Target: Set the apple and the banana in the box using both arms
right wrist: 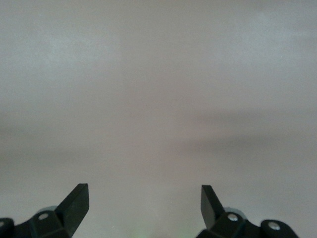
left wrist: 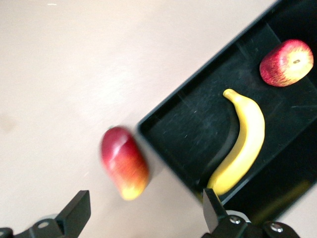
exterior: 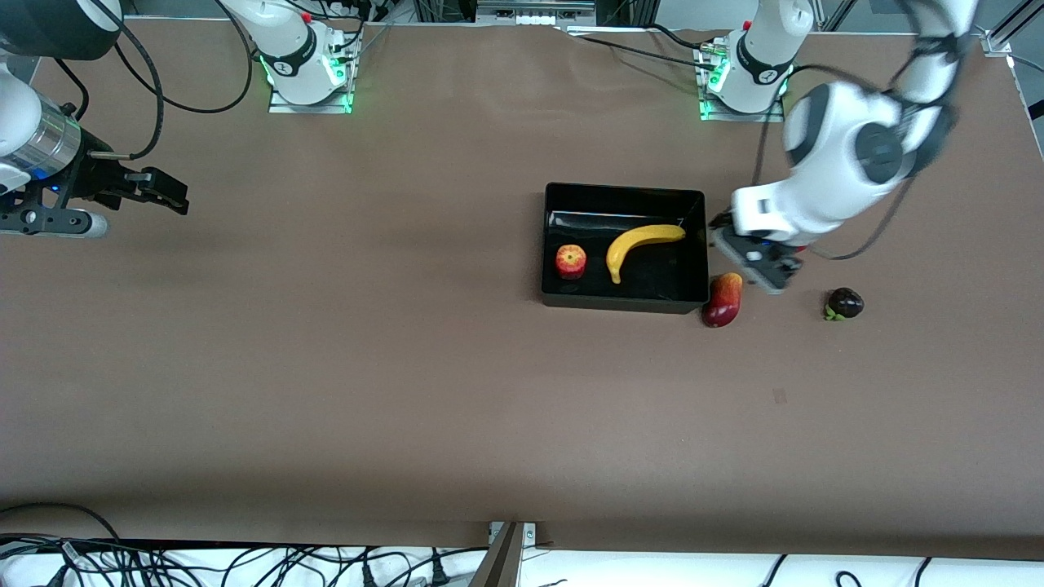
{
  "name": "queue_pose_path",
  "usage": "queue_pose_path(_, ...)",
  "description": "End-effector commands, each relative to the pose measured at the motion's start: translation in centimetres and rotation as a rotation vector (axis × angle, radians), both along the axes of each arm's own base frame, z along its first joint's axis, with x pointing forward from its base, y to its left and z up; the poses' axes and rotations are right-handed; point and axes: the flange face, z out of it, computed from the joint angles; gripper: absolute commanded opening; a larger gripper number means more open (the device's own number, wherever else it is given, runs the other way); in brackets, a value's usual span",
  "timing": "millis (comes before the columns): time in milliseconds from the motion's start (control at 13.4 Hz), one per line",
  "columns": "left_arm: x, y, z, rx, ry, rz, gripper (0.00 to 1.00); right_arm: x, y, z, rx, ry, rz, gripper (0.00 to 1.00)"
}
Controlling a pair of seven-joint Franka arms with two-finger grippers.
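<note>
- The small round red apple with yellow patches [exterior: 571, 261] and the curved yellow banana [exterior: 640, 247] both lie inside the shallow black rectangular plastic box [exterior: 624, 303], which sits toward the left arm's end of the brown tabletop [exterior: 367, 391], about midway between the edge by the robot bases and the edge by the front camera. Judged from this, the placing looks done.
- The left gripper [left wrist: 143, 210] hangs with its fingers spread wide and nothing between them, over the box's end wall and the elongated dark red-orange mango-like fruit [exterior: 723, 299] that lies just beside the box's corner.
- Main risk: one black finger [left wrist: 214, 212] shows right over the box rim near the banana's end. The hand is well above both now, but a dip back down could catch the rim and drag the box, or knock the mango-like fruit rolling.
- A second risk is a needless closing on the mango-like fruit, which is not part of the task.
- A small dark purple round fruit [exterior: 844, 303] lies well apart, closer to the table's end edge, so a low sweep that way could brush it.
- Staying high looks like the safest exit.
- The right gripper [right wrist: 143, 208] waits, wide open and empty, over bare table near the right arm's end edge, with ample room around it.
</note>
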Motion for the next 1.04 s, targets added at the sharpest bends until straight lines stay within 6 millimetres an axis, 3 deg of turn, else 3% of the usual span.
queue_pose_path(0, 0.4, 4.3, 7.6, 0.005, 0.001, 0.151, 1.00, 0.2, 0.2, 0.5, 0.017, 0.002, -0.011, 1.00)
queue_pose_path(223, -0.2, 8.4, 13.7, 0.097, 0.027, 0.318, 1.00, 0.4, 0.2, 0.5, 0.018, -0.007, -0.009, 1.00)
queue_pose_path(447, -0.8, 10.3, 18.2, 0.123, 0.054, 0.512, 1.00, 0.4, 0.3, 0.5, 0.017, -0.007, -0.001, 1.00)
queue_pose_path(968, -1.0, 13.3, 19.2, 0.116, 0.043, 0.568, 1.00, 0.4, 0.5, 0.6, 0.018, -0.009, -0.006, 1.00)
